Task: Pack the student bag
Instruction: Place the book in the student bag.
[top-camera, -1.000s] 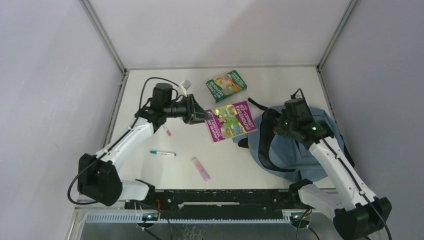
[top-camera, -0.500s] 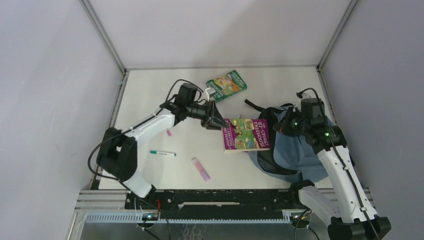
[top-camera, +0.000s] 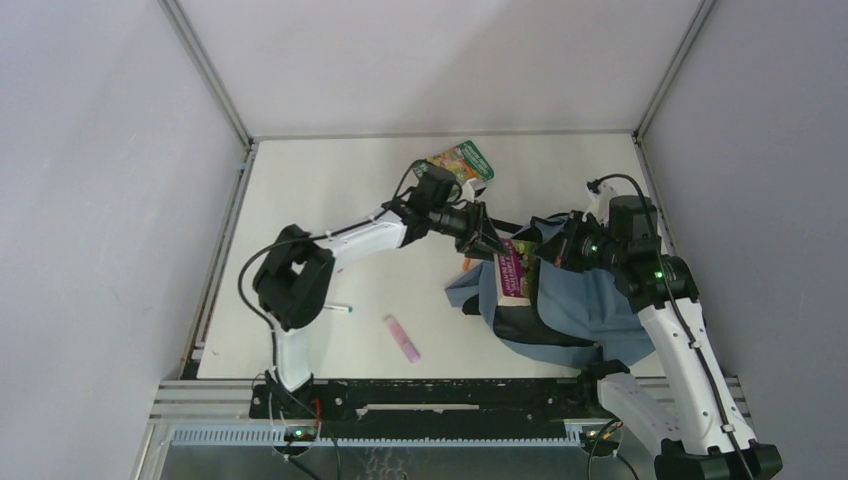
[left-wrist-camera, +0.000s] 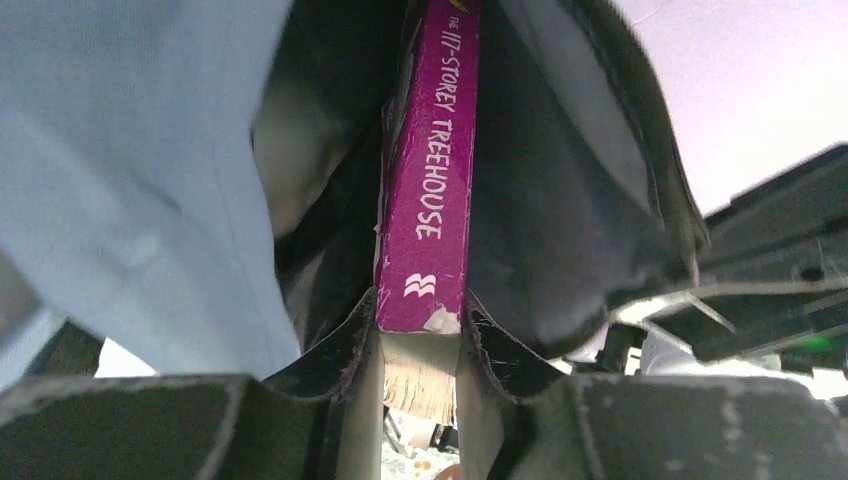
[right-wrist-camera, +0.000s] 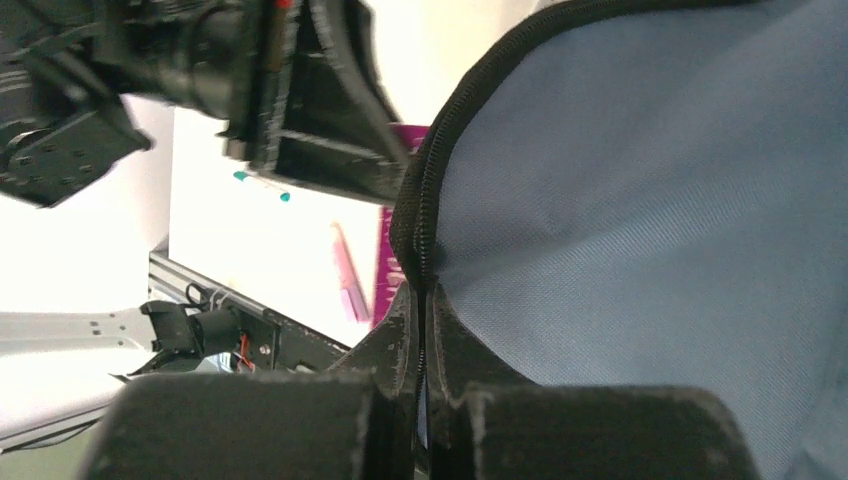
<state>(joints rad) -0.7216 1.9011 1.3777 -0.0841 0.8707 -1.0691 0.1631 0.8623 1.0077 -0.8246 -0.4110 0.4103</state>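
Left gripper (left-wrist-camera: 420, 318) is clamped on the spine end of the purple book (left-wrist-camera: 430, 170), which now stands on edge at centre frame, partly inside the mouth of the student bag (top-camera: 600, 300) — a second ago it was held flat over the table (top-camera: 300, 200), left of the bag. Right gripper (right-wrist-camera: 425, 300), centre right, is pinched together on the bag's black zip edge, holding the opening up. The bag slumps at the table's right side. This book looks nearly packed; the green book (top-camera: 462, 158) at upper centre and the pink marker (top-camera: 402, 337) lower down are still out.

matt blue cloth student bag (top-camera: 600, 305), glossy paperback book (left-wrist-camera: 428, 200)
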